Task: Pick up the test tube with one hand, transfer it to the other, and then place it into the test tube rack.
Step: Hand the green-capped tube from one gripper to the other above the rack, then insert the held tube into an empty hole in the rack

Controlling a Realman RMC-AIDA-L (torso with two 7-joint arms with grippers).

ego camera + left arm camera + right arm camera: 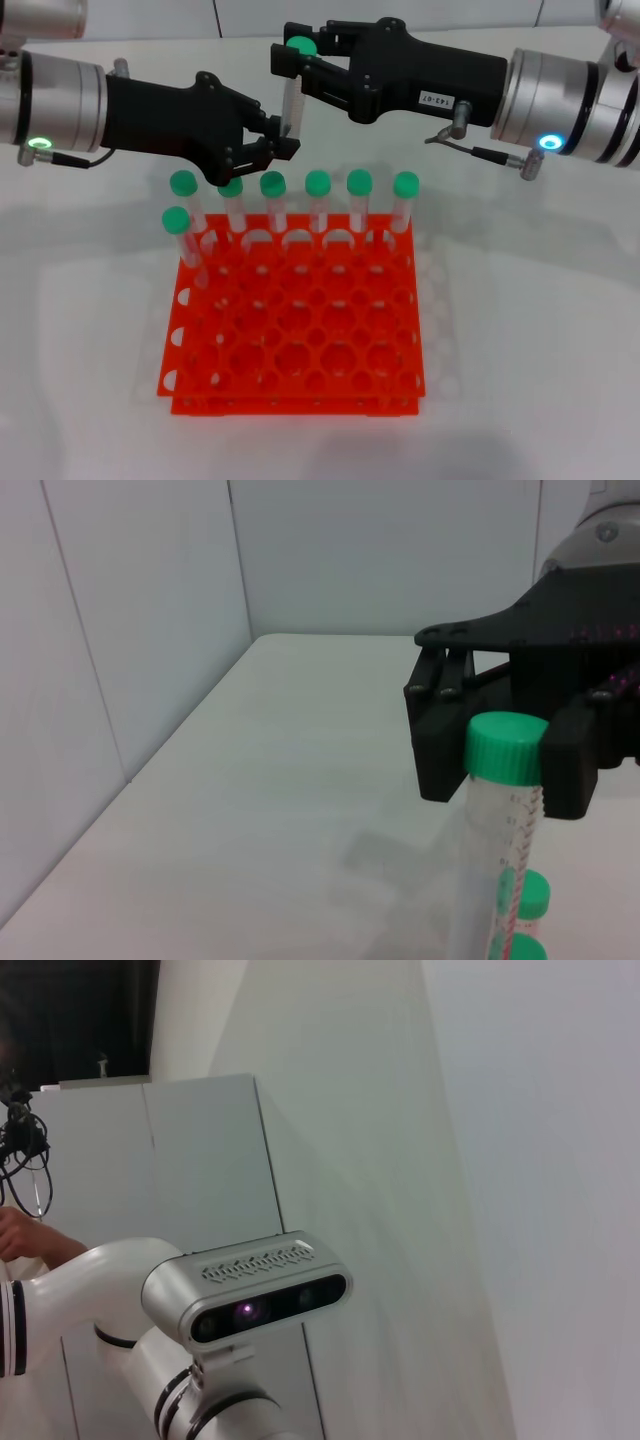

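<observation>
**Desk:** What did the shot show?

**Photographer:** The test tube [292, 100] hung upright in mid-air behind the test tube rack [300, 330], with both arms on it. The left gripper [283, 137] was pinched on its lower end, and the right gripper [297, 55], the one with the white label, was closed around the green cap.

**Desk:** Where was the danger?

**Photographer:** In the handover, by my reading. If one arm pulled while both were clamped, the tube could bend or snap free. If the left let go before the right's hold was firm, the tube could drop onto the capped tubes in the back row [318, 205].

**Desk:** And room to work?

**Photographer:** Plenty above and in front. Most holes stood open; only the back row and one tube [177, 235] on the left edge were filled. The left gripper sat just above those caps, so a low withdrawal risked clipping them. The bare white table [530, 330] lay open on both sides.
</observation>
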